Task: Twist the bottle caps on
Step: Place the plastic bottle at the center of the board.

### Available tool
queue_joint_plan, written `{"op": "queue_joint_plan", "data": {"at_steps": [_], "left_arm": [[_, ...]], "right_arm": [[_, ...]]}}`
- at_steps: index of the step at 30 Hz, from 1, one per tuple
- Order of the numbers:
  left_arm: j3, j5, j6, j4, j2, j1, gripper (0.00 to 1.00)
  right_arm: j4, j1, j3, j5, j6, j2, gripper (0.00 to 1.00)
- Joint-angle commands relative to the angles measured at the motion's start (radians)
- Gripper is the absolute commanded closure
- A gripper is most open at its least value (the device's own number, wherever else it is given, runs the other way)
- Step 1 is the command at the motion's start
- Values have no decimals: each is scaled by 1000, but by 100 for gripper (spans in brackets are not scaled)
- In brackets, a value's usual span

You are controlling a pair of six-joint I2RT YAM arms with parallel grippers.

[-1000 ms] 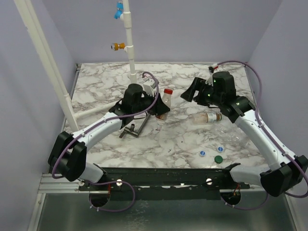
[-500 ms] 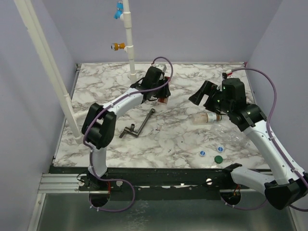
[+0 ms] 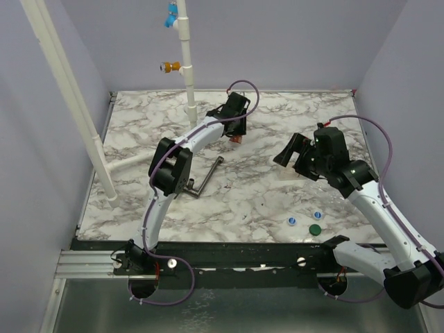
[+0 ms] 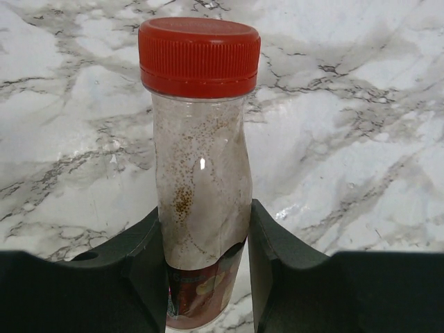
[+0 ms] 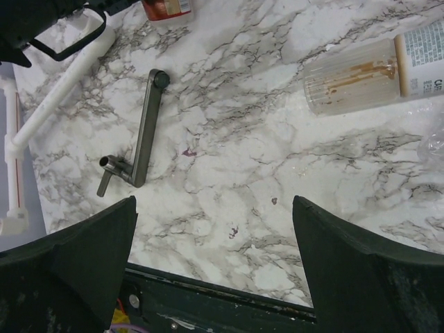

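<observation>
The left hand [image 4: 205, 227] is clenched on a bottle [image 4: 201, 159] with a reddish label and a red cap [image 4: 199, 55], far back at mid-table [image 3: 139, 132]. Nearer lies a metal crank [image 3: 202, 177]. The right hand [image 3: 291, 151] hangs released over a second bottle [image 5: 354, 76] lying sideways. Two white-and-blue caps [image 3: 292, 222] and a green cap [image 3: 315, 229] sit near the front edge.

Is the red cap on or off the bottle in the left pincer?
On. The left wrist view shows the red cap seated over the neck of the bottle clamped in the left pincer. How tight, cannot tell.
</observation>
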Motion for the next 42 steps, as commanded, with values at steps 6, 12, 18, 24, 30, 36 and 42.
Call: {"op": "queue_joint_plan", "data": {"at_steps": [6,12,18,24,30,36,42], "left_arm": [[139,-110,-18,-133,124,18,52],[143,-117,-9,-132,137,21,25],[166,-120,12,-130,125,21,17],[189,-109,47,-130,89,21,1],[139,-123,64,-131,20,16,1],[99,-116,106,-131,-77,12,1],[-55,-56,137,-117,-255,-53,1]], "right_arm": [[-34,2,-37,58,9,-32,4],[-31,2,-50,62,10,-35,4],[-24,1,-58,68,18,-33,3],[-35,2,-59,80,26,-32,3],[-72,2,-37,103,41,-23,0],[-120,2,-44,140,92,-13,0],[-235,2,-74,216,210,9,0]]}}
